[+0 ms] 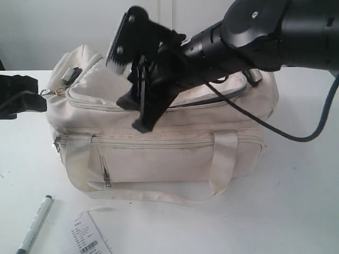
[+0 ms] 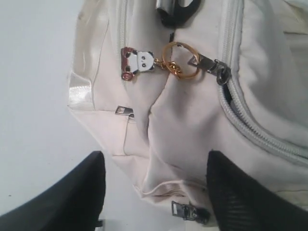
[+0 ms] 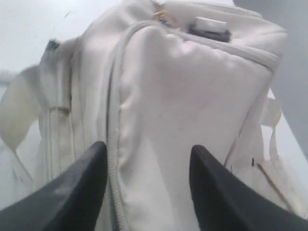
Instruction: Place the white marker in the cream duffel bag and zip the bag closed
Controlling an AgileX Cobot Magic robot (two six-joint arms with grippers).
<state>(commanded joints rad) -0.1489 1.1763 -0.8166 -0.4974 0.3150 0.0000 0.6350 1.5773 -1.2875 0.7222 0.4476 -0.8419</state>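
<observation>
**Q:** Nearest?
**A:** Slim, smooth white marker (image 1: 35, 224) with a dark cap, lying on the white table (image 1: 296, 211) at seven o'clock from the soft cream duffel bag (image 1: 159, 153).
**Q:** Grippers?
**A:** Both spread and empty: right gripper (image 1: 135, 115) over the top zipper (image 1: 201, 103), left gripper (image 2: 155, 159) at the bag's nine o'clock end.

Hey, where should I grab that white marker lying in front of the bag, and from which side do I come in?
Grip the white marker at mid-barrel, straight down from above, jaws across its narrow width. It lies flat and slanted on the table, clear of the cream duffel bag and paper tag, so both long sides look free.
</observation>
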